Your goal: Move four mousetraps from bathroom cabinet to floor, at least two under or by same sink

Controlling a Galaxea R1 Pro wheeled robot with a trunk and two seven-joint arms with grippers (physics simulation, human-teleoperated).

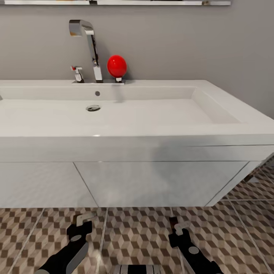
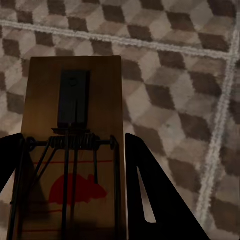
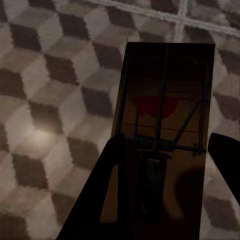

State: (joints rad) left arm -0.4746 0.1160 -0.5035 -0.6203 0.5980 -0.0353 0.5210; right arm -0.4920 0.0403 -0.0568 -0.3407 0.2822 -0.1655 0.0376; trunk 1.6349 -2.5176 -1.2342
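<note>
In the left wrist view a tan wooden mousetrap with dark wire spring and a red mouse print sits between my dark fingers, my left gripper shut on it above the cube-patterned bathroom floor. In the right wrist view my right gripper is shut on a second mousetrap over the same tiles. In the head view the left gripper and right gripper hang low over the floor, just in front of the white sink. The cabinet is in view.
The sink's white vanity front stands close ahead and reaches nearly to the tiles. A chrome faucet and a red ball-shaped object stand at the basin's back against a grey wall. Open tiled floor continues to the right.
</note>
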